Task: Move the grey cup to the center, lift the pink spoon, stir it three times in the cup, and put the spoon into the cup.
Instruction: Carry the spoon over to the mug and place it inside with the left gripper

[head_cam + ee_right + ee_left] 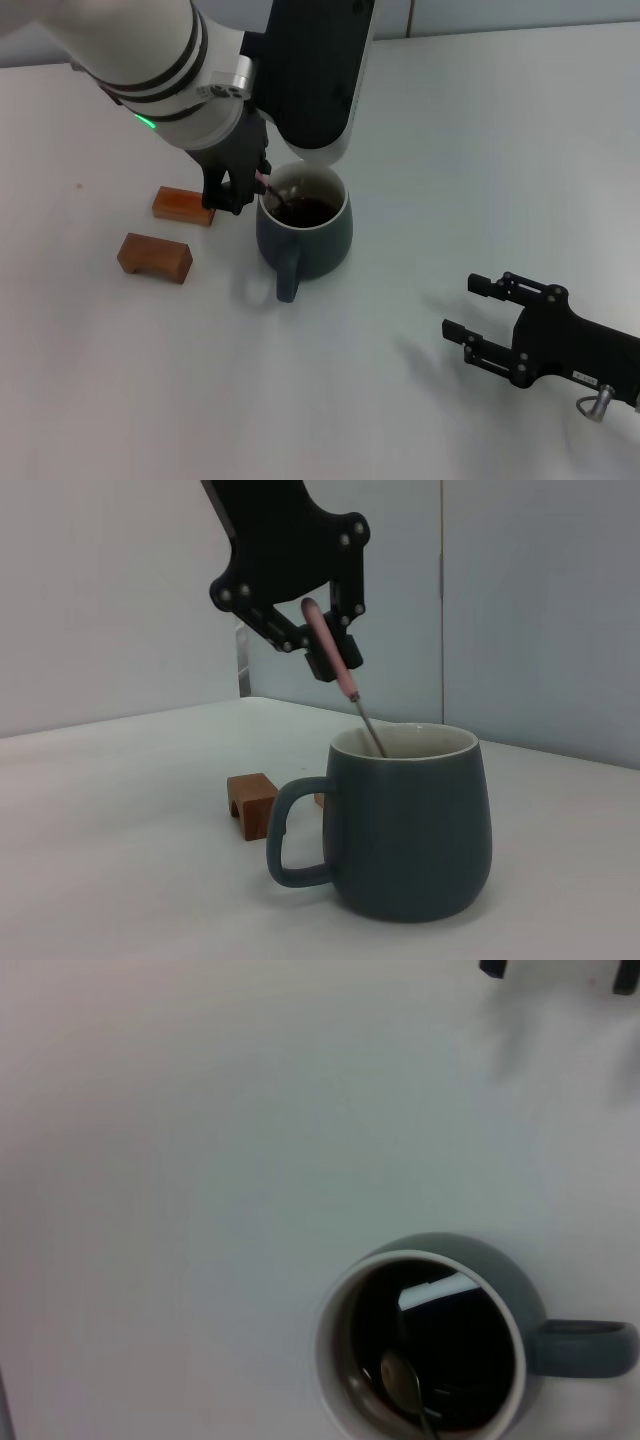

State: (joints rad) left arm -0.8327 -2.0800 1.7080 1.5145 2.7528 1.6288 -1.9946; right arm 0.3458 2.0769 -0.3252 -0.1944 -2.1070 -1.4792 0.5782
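Observation:
The grey cup (318, 235) stands near the middle of the table with its handle pointing toward me. My left gripper (240, 190) hovers at the cup's left rim, shut on the pink spoon (263, 179). The spoon tilts down into the cup. In the right wrist view the left gripper (327, 656) grips the pink spoon (335, 665) by its handle above the cup (410, 825). From the left wrist view, the spoon's metal bowl (400, 1380) lies deep inside the cup (505, 1280). At the lower right my right gripper (472, 307) rests open with nothing in it.
Two orange-brown wooden blocks (183, 204) (154, 257) lie left of the cup, close to the left gripper. One block (250, 802) shows behind the cup in the right wrist view. The white table (480, 150) stretches to the right and front.

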